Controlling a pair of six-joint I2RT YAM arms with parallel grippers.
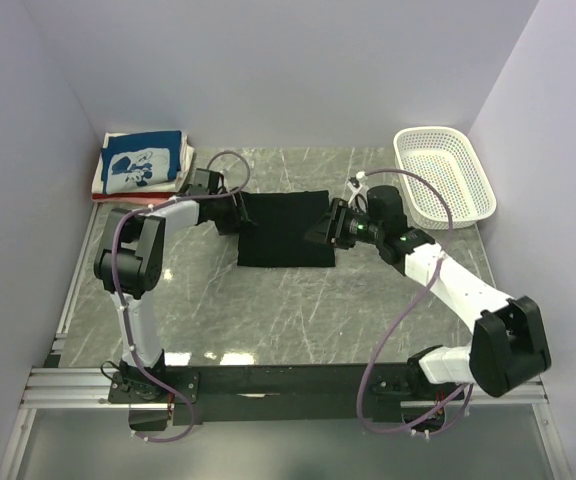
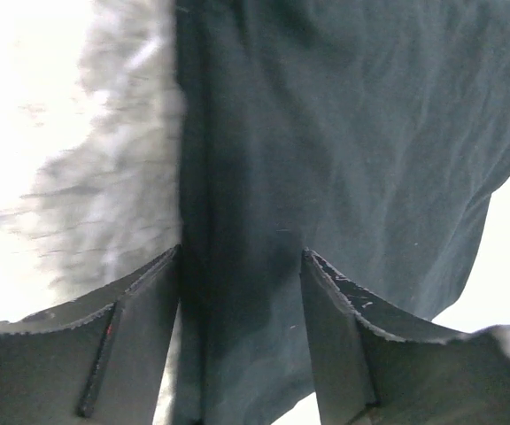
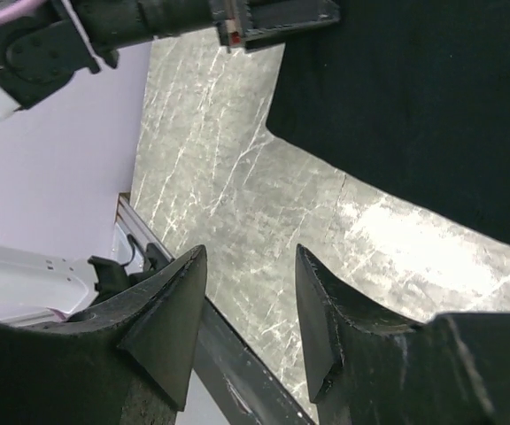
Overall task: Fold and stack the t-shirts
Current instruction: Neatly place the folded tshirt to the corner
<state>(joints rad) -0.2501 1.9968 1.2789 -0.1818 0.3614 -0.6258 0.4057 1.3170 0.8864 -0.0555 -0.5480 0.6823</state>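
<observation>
The black t-shirt (image 1: 286, 230) lies flat, folded to a rough rectangle, mid-table. My left gripper (image 1: 238, 212) is at its left edge. In the left wrist view the shirt (image 2: 352, 133) fills only part of the frame, and the open gripper (image 2: 242, 252) has the cloth's edge between its fingers. My right gripper (image 1: 326, 232) is at the shirt's right edge, open and empty (image 3: 251, 250) over bare table. There the shirt (image 3: 414, 97) lies just beyond the fingertips. A stack of folded shirts (image 1: 143, 162), blue with white print on top of white and red ones, sits at the back left.
A white perforated plastic basket (image 1: 444, 175) stands at the back right. The grey marble table (image 1: 268, 310) ends at a metal rail (image 1: 68, 300) on the left. Walls close in on three sides. The left arm shows at the top of the right wrist view (image 3: 273, 13).
</observation>
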